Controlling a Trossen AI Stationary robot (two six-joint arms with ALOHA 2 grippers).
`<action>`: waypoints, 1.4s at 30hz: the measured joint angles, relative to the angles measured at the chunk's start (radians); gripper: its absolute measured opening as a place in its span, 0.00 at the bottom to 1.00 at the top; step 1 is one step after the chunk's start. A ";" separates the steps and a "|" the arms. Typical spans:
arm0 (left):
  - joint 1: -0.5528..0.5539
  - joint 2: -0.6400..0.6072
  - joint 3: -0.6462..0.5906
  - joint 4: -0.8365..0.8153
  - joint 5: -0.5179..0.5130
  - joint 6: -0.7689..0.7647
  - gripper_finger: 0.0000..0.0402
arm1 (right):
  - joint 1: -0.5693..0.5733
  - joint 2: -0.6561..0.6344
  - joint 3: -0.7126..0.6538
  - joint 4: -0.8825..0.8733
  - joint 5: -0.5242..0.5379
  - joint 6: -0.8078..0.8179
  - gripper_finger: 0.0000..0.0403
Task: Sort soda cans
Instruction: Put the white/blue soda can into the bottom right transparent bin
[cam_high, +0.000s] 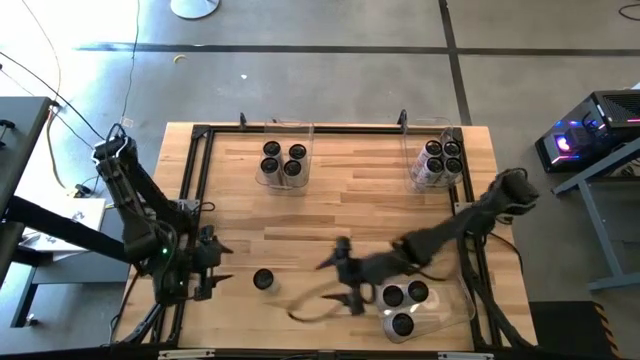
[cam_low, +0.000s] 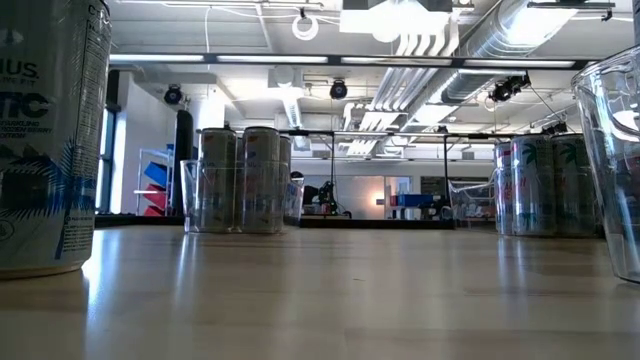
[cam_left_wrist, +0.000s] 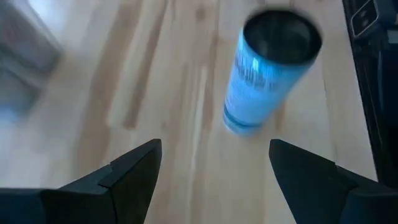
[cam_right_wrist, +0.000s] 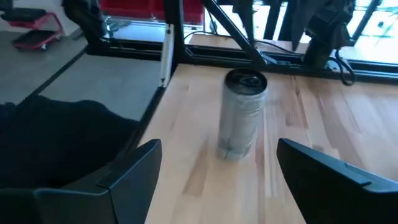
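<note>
Soda cans everywhere on this worktop (cam_high: 340, 205), and one of them stands all alone: the lone can (cam_high: 263, 280) sits upright near the front edge, dark round top facing up, bare wood all around it. Just to its left is the left pincer (cam_high: 222, 264), its two fingers spread wide, nothing between them. From that arm's wrist camera the lone can (cam_left_wrist: 267, 71) shows a pale blue label and stands ahead of the gap between the fingers, not touching either one.

On the other side, the right pincer (cam_high: 343, 280) reaches in from the right, high over the worktop, and it too is wide open and empty. Its wrist camera looks straight at the same can (cam_right_wrist: 241, 115), upright on the wood, apart from both fingers. So the can stands between the two pincers, with neither in contact.

The rest are already in clear bins. The back-left bin (cam_high: 282, 160) holds four cans, upright and packed together. The back-right bin (cam_high: 436, 160) holds another cluster, the exact count hard to tell. The front-right bin (cam_high: 425, 310), just beside the right arm, holds three cans.

At worktop level, a tall can (cam_low: 50, 135) looms close at the left edge, and the far groups stand upright in their clear bins.
</note>
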 joint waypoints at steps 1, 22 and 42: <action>-0.024 0.000 -0.027 0.028 -0.002 -0.043 0.73 | -0.031 0.026 0.000 0.036 -0.034 -0.011 0.78; 0.003 0.291 -0.406 1.178 -0.391 0.023 0.73 | -0.229 0.491 0.084 0.725 -0.318 -0.043 0.78; 0.146 0.406 -0.406 1.333 -0.390 0.135 0.73 | -0.230 0.522 0.234 0.431 -0.222 -0.081 0.76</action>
